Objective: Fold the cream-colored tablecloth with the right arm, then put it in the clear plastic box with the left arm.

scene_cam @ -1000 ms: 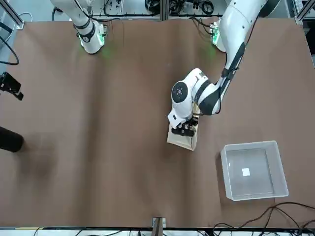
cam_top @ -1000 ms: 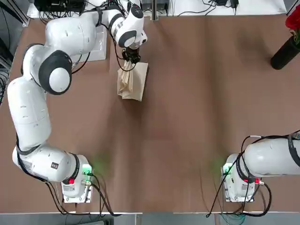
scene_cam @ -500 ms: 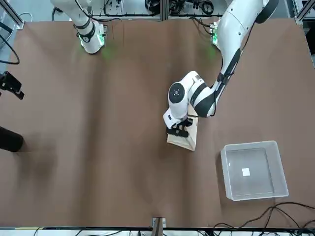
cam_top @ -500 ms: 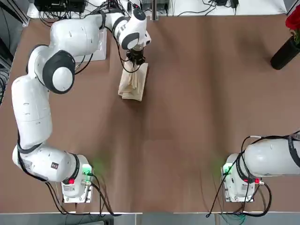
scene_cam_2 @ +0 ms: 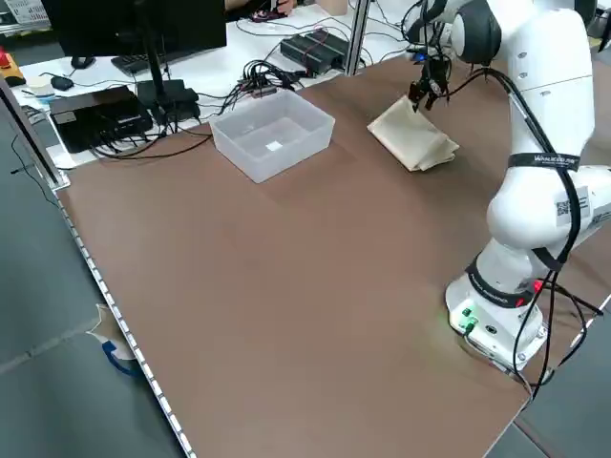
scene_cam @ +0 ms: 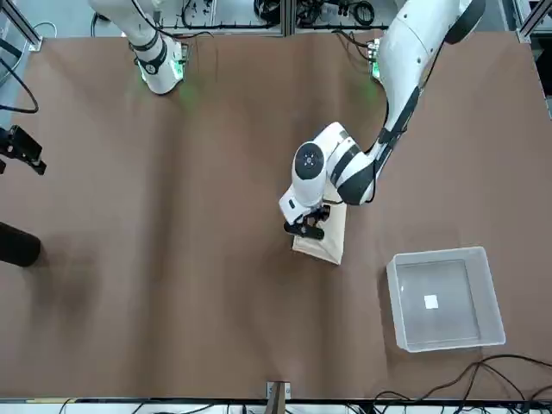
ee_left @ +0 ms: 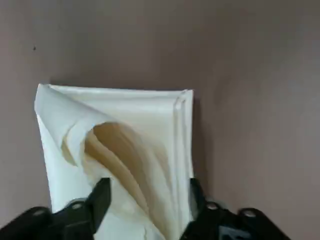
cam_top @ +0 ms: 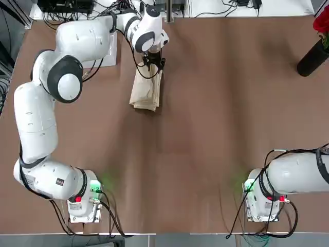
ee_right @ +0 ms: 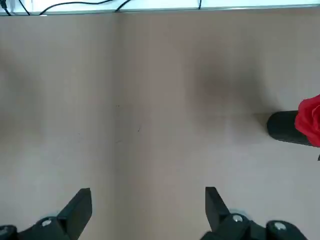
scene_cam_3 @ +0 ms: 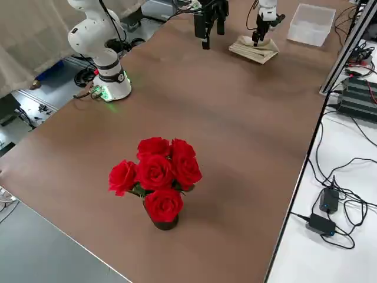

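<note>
Seems to hover at the folded cloth (ee_left: 150, 102) for taking it to the box (scene_cam: 444, 302), with left gripper (ee_left: 151, 180) wide open and empty, and with right gripper (ee_right: 148, 190) equally so, parked at right.

The cloth (ee_left: 135, 110) below the black end effector (ee_left: 145, 205) is plain cream; the desk (ee_left: 260, 125) around it is brown. Farther off, the roses (scene_cam_3: 156, 171) are red.

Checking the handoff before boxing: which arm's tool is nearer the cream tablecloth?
Left. The left tool is open right over the folded cream tablecloth; the right tool is well off to the tablecloth's right, above bare tabletop.
</note>
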